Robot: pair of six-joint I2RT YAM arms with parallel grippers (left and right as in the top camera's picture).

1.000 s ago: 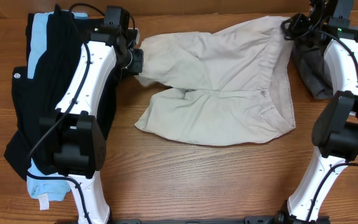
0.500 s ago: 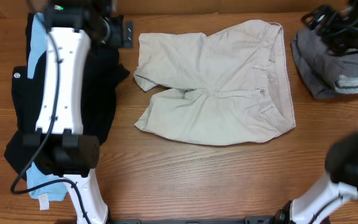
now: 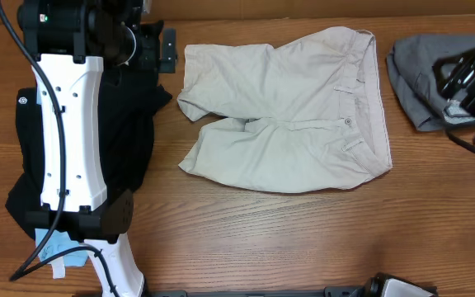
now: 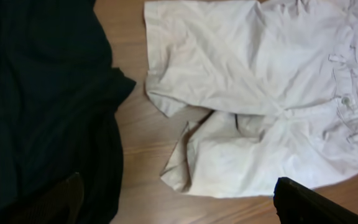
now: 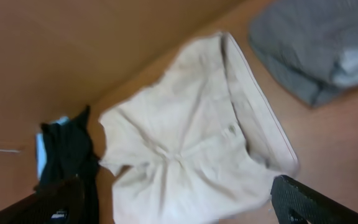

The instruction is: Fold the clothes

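Shorts (image 3: 287,115) lie flat mid-tabletop (image 3: 303,239), long axis left-right, waistband toward my right arm (image 3: 468,76), hems just beside my left arm (image 3: 66,124), which is nearer; both sets of jaws gape wide, holding nothing.

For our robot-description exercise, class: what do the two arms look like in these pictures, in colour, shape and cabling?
The left arm is a long white shell with black joints, a thin black cable and a pale ring at the wrist. Of the right arm only a black gripper with cables and a bit of white shell show. Gripper fingers look dark.
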